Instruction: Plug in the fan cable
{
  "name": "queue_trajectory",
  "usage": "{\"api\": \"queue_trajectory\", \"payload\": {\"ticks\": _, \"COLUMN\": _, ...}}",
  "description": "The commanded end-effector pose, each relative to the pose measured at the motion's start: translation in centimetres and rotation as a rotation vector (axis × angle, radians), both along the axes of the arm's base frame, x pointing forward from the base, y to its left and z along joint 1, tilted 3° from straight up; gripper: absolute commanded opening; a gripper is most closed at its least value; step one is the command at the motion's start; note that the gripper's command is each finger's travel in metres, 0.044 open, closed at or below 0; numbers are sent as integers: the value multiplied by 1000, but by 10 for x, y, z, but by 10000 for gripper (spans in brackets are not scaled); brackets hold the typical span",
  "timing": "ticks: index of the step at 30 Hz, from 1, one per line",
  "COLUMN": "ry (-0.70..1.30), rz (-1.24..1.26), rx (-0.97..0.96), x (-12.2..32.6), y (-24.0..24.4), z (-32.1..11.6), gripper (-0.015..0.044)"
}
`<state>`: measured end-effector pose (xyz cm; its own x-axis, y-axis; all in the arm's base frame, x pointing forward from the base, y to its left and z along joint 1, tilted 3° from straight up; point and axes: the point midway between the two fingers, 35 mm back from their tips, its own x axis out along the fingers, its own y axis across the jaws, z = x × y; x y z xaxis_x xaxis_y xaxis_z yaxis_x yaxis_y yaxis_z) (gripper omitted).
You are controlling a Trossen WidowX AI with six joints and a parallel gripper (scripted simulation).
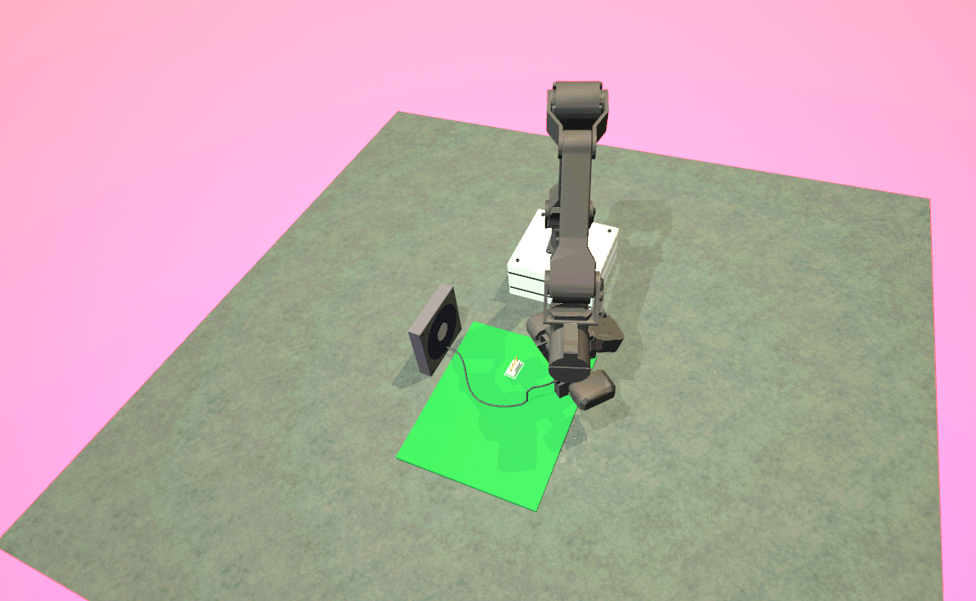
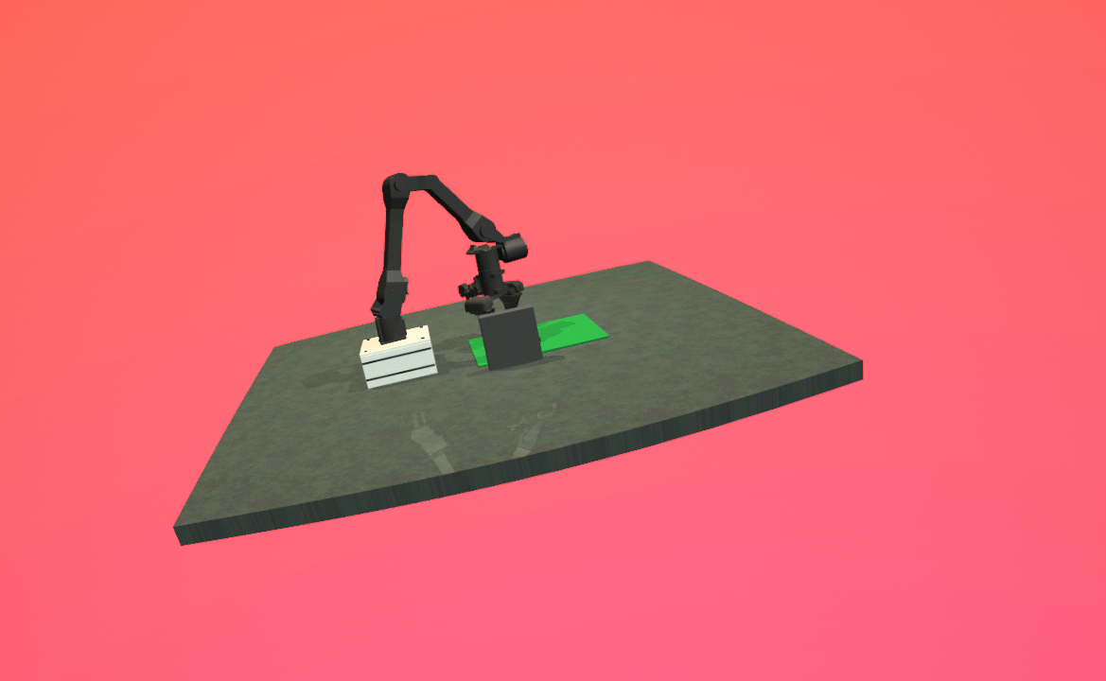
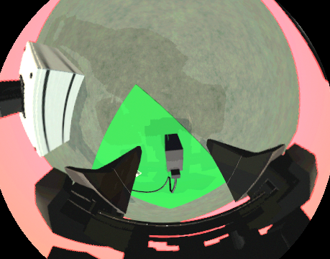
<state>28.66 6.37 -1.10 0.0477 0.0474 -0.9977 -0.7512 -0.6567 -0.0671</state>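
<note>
The black, wedge-shaped fingers of the gripper [image 3: 174,147] stand wide open, with nothing gripped. Seen between them by the wrist camera is the boxy dark grey plug [image 1: 561,388] [image 3: 174,155], off the small white header [image 1: 513,367] [image 3: 138,173] with golden pins. A thin, curving cable [image 1: 498,406] [image 3: 150,191] joins it to the square fan [image 1: 435,329] [image 2: 511,339], upright beside the flat, bright green board [image 1: 476,448] [image 2: 577,330] [image 3: 125,126]. The mottled grey-green tabletop [image 1: 760,358] [image 2: 666,380] [image 3: 244,72] lies against a plain pink-to-red backdrop.
</note>
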Motion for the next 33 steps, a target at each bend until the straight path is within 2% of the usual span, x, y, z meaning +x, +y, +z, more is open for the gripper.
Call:
{"api": "queue_trajectory", "payload": {"ticks": 1, "ry": 9, "rz": -3, "rx": 1, "x": -3, "y": 0, "z": -6, "gripper": 440}}
{"api": "queue_trajectory", "payload": {"ticks": 5, "ry": 9, "rz": -3, "rx": 1, "x": -3, "y": 0, "z": -6, "gripper": 440}}
{"api": "queue_trajectory", "payload": {"ticks": 22, "ry": 4, "rz": 0, "rx": -1, "x": -1, "y": 0, "z": -4, "gripper": 0}}
{"api": "queue_trajectory", "payload": {"ticks": 25, "ry": 4, "rz": 0, "rx": -1, "x": -1, "y": 0, "z": -1, "gripper": 0}}
{"api": "queue_trajectory", "payload": {"ticks": 29, "ry": 8, "rz": -2, "rx": 1, "x": -3, "y": -2, "z": 43, "gripper": 0}}
{"api": "queue_trajectory", "payload": {"ticks": 33, "ry": 8, "rz": -3, "rx": 1, "x": -3, "y": -2, "z": 44, "gripper": 0}}
